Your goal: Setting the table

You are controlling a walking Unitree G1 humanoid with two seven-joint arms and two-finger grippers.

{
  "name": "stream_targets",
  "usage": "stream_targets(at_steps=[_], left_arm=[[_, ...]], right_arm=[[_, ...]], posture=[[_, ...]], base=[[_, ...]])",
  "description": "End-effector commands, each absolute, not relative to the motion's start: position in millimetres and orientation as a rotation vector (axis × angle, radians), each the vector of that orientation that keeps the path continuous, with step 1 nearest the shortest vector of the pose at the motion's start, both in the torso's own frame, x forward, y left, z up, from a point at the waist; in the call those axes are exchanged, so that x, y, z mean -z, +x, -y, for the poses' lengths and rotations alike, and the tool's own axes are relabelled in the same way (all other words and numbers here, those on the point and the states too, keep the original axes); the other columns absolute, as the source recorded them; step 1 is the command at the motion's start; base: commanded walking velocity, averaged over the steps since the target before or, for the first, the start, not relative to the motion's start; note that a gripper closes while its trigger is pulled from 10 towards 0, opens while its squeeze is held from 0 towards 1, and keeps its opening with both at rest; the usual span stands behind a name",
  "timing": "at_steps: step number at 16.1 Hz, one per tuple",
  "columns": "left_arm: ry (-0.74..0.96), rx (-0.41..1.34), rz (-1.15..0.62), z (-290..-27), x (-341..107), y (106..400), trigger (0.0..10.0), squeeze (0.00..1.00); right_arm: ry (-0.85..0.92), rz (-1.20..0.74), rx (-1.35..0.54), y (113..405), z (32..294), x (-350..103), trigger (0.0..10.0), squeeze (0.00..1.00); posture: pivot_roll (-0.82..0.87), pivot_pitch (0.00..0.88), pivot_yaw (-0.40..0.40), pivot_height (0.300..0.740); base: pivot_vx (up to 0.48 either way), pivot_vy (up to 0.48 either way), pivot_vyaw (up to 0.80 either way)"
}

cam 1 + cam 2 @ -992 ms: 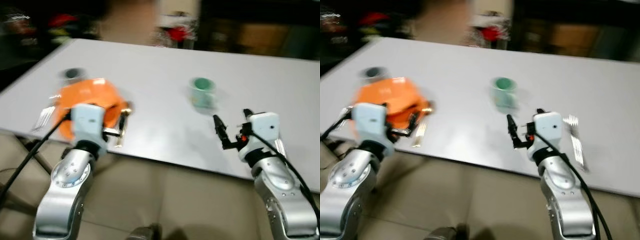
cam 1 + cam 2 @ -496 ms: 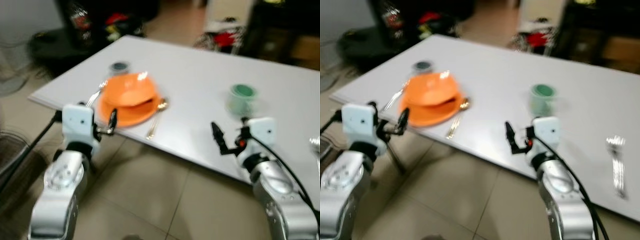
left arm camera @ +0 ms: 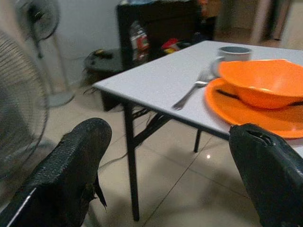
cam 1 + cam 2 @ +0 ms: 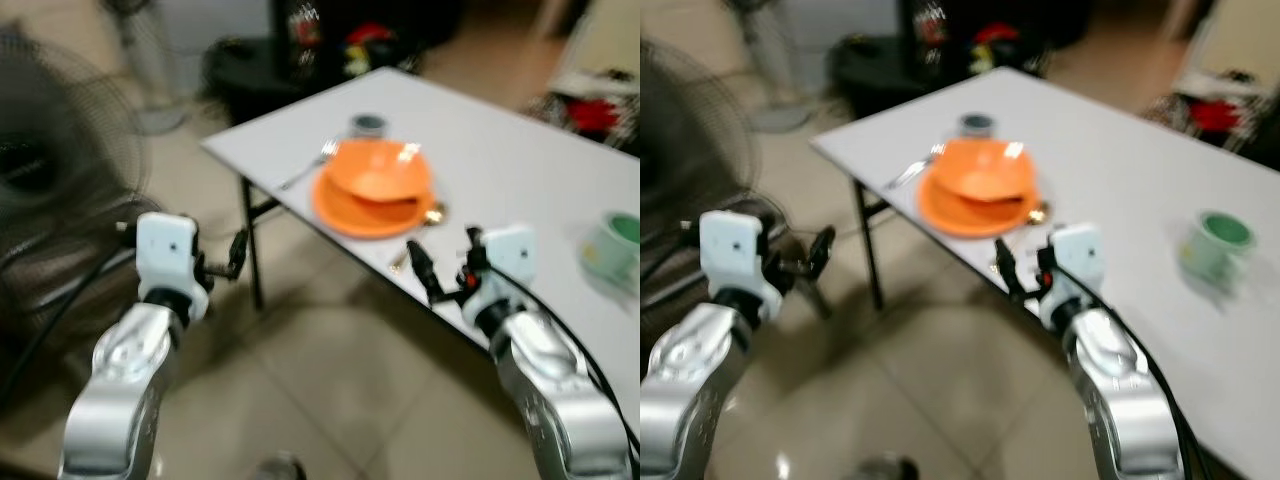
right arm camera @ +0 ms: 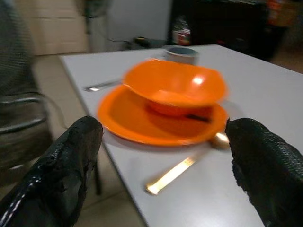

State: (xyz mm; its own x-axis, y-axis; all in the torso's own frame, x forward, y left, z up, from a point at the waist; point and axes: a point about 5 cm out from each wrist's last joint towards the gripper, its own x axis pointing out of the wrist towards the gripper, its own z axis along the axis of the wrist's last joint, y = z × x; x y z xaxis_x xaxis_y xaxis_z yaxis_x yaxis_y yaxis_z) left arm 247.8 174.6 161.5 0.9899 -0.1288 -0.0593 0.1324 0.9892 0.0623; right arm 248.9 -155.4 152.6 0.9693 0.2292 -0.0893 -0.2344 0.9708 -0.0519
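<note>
so, place setting: orange bowl [image 5: 173,87] sits on orange plate [image 5: 158,118] near the table's [image 4: 520,160] left corner, close to the near edge
cutlery: fork [image 3: 191,92] lies on the far side of the plate toward the corner edge; gold spoon [image 5: 187,163] lies on the other side, touching or just beside the plate rim
cups: grey cup [image 3: 232,53] just behind the bowl; green cup [image 4: 1218,243] well apart, further along the table toward the right
left gripper [image 3: 175,175]: fingers wide apart, nothing held, off the table over the floor, beside the corner leg
right gripper [image 5: 161,175]: fingers wide apart, nothing held, at the near table edge, pointing at plate and spoon
done: one setting looks laid out
left: judging by the lone green cup, a second setting probably not built yet
blur: head views smeared, fine detail unclear
</note>
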Motion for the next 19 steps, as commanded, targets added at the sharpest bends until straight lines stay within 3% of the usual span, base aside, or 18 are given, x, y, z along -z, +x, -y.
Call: stream_targets(at_steps=[1,5,9,12,15,19], left_arm=[[0.057,0.148,-0.053,-174.4,-163.8,247.2,10.0,0.00],[0.150,0.031,-0.032,-188.6,-167.8,255.1,10.0,0.00],[0.198,0.131,-0.037,-177.6,-170.0,257.6,10.0,0.00],[0.208,0.058,-0.036,-191.2,-164.5,258.4,10.0,0.00],[0.184,0.117,-0.078,-189.9,-160.7,255.5,10.0,0.00],[0.194,0.136,-0.076,-183.8,-160.9,251.3,10.0,0.00]], right_arm=[[-0.069,-0.077,-0.239,249.3,157.5,-156.8,10.0,1.00],[-0.034,-0.050,-0.188,248.9,157.8,-158.0,10.0,1.00],[0.017,-0.048,-0.176,248.9,156.7,-154.5,10.0,1.00],[0.027,-0.054,-0.163,255.0,152.7,-146.9,10.0,1.00],[0.023,-0.072,-0.163,257.0,154.0,-145.8,10.0,1.00],[0.076,-0.148,-0.095,239.9,162.3,-130.1,10.0,1.00]], posture=[[0.07,0.000,-0.011,0.740],[0.07,0.000,0.011,0.740],[0.11,0.000,0.019,0.740],[0.14,0.000,0.025,0.740],[0.12,0.000,0.021,0.740],[0.09,0.000,0.027,0.740]], base=[[0.000,0.000,0.80],[0.000,0.000,0.80],[0.000,0.000,0.80],[0.000,0.000,0.80],[0.000,0.000,0.80],[0.000,0.000,0.80]])
